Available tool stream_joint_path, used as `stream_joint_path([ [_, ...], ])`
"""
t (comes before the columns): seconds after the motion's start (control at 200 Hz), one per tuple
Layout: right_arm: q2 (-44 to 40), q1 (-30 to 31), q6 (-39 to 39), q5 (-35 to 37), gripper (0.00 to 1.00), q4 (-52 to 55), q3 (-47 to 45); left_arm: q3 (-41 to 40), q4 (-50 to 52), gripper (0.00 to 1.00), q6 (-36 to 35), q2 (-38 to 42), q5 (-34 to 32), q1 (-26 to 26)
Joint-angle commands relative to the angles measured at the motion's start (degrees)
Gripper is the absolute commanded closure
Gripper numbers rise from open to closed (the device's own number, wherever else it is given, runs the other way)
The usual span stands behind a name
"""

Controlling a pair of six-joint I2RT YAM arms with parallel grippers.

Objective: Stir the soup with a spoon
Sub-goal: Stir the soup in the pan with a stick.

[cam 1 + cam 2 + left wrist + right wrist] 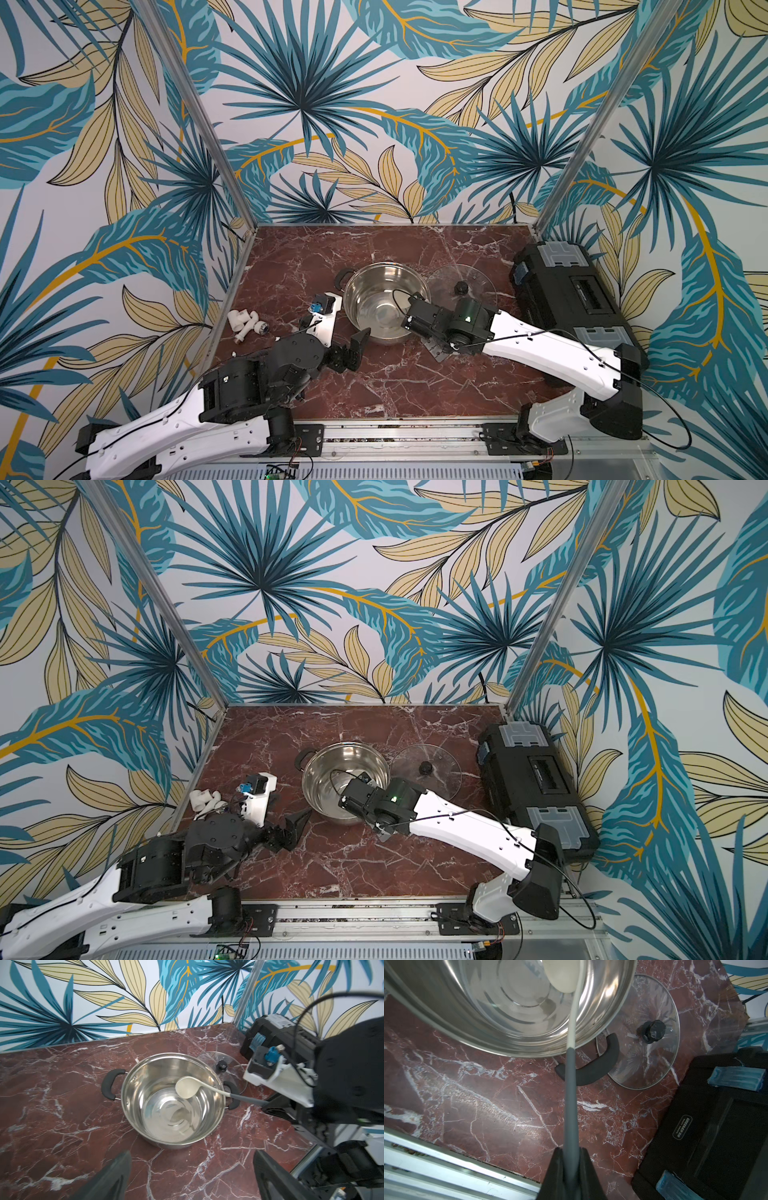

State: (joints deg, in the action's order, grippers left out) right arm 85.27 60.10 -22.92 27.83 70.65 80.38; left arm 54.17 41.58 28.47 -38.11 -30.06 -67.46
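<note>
A round steel pot with two black side handles stands mid-table. Its shiny inside is bare; no soup shows. The spoon has a cream bowl hanging inside the pot, above the bottom, near the right wall. Its grey handle slants out over the rim beside the right pot handle. My right gripper is shut on the grey handle's end, just off the pot's near-right side. In both top views the right wrist hides most of the spoon. My left gripper is open and holds nothing, above the marble just left of the pot's near side.
A clear glass lid with a black knob lies flat right of the pot, touching its handle. A black toolbox fills the right edge. White pipe pieces lie at the left edge. A metal rail runs along the front.
</note>
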Motion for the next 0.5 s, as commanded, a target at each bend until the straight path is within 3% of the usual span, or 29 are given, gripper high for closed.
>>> stream_joint_path([
  [0.0, 1.93, -1.62, 0.82, 3.45, 1.0, 0.06, 1.51, 0.93, -5.69, 0.02, -1.6, 0.86, 4.63, -0.25],
  [0.496, 15.96, -1.2, 4.99, -3.69, 1.0, -3.46, 16.99, -0.82, -3.32, 0.0, 2.63, 5.25, 0.12, -0.22],
])
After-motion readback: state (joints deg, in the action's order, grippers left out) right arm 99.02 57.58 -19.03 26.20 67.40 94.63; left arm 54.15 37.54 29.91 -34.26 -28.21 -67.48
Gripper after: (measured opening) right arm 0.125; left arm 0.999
